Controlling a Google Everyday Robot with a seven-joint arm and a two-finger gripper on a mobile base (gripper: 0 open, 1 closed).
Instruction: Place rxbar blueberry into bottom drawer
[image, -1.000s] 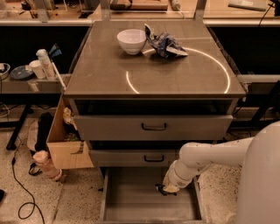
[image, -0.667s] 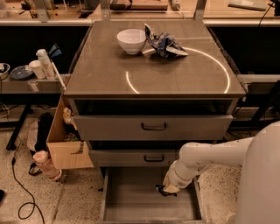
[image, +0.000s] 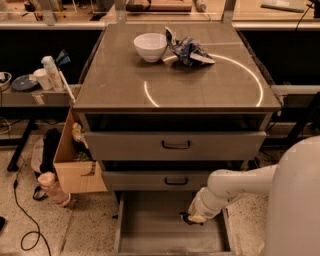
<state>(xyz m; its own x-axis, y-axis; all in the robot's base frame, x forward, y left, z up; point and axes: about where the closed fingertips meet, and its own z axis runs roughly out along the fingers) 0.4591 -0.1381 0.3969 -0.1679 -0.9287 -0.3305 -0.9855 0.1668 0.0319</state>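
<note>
The bottom drawer (image: 150, 232) is pulled open at the low middle of the frame. The pincer (image: 192, 218) is down inside it, on the right side. A small dark thing at its tip looks like the bar (image: 184, 217). I cannot tell if the pincer is gripping it or loose. The job looks nearly done. Nothing else shows in the drawer. The bowl (image: 150, 46) on the tabletop (image: 200, 90) looks empty.

Torso: smooth white rounded shell (image: 296, 200), 4 o'clock.
Arm: 1 white tubular limb (image: 237, 182), bulbous wrist.
Gripper: black-tipped gripper (image: 191, 218), 6 o'clock.
</note>
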